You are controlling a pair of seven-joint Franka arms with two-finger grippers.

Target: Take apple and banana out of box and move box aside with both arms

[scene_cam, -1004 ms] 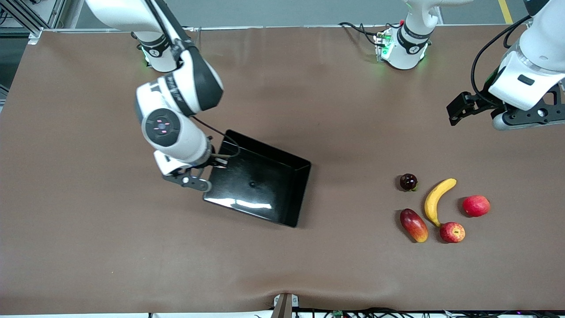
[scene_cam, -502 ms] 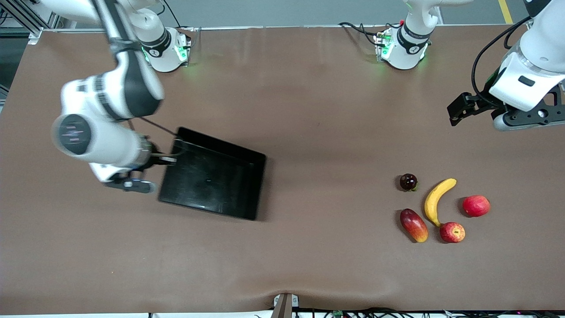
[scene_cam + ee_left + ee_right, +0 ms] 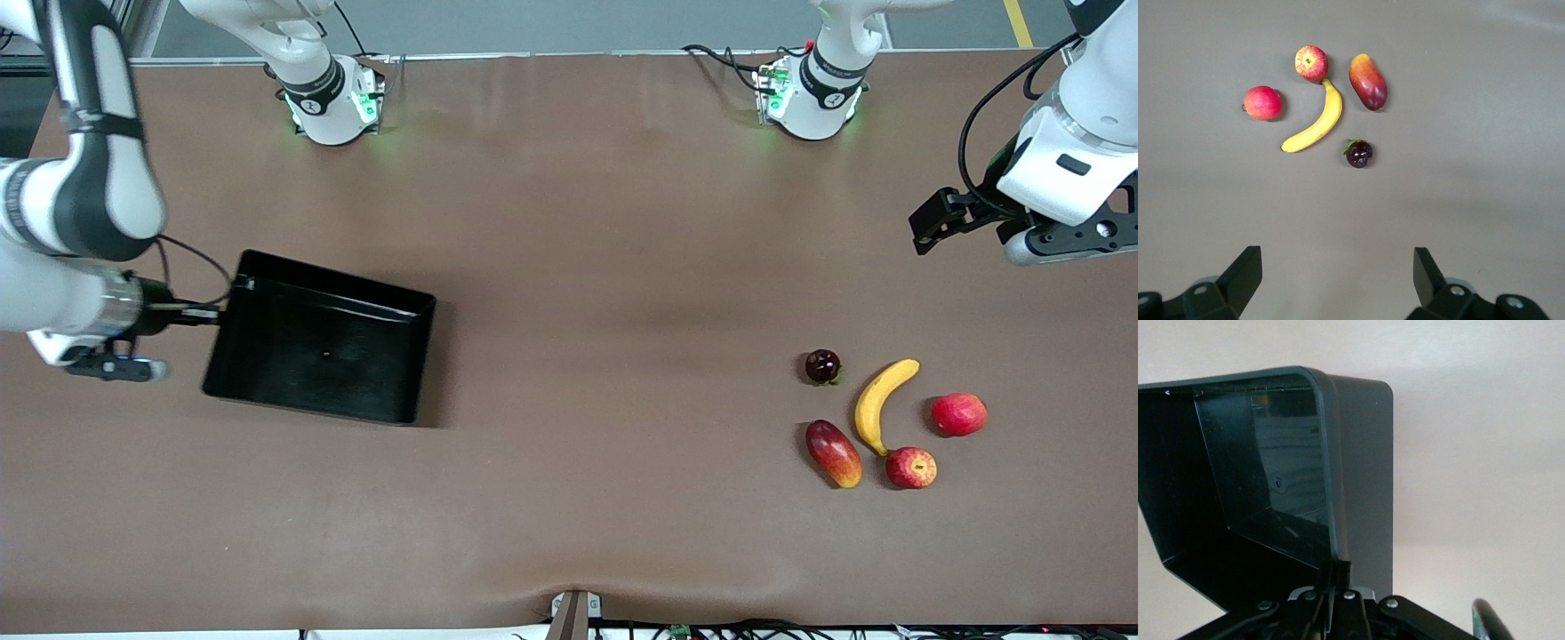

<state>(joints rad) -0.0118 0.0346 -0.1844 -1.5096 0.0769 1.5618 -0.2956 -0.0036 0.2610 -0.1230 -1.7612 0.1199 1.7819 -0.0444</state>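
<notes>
The right gripper (image 3: 1333,577) has its fingers pinched on the wall of the black box (image 3: 320,338), at the right arm's end of the bench (image 3: 569,222). The left gripper (image 3: 1338,277), fingers spread wide and holding nothing, waits in the air above the bare bench at the left arm's end. The banana (image 3: 880,402) lies just beside the apple (image 3: 911,468), between a mango (image 3: 833,453) and another red fruit (image 3: 959,414), with a dark maroon fruit (image 3: 822,366) near them.

Nothing readable is showing anywhere. The collars on the 2 robot bases (image 3: 324,89) (image 3: 822,89) are carrying dark print and a round emblem, but the letters are too small to make out. The black box (image 3: 267,391) and the fruits are bearing no labels or stickers.
</notes>
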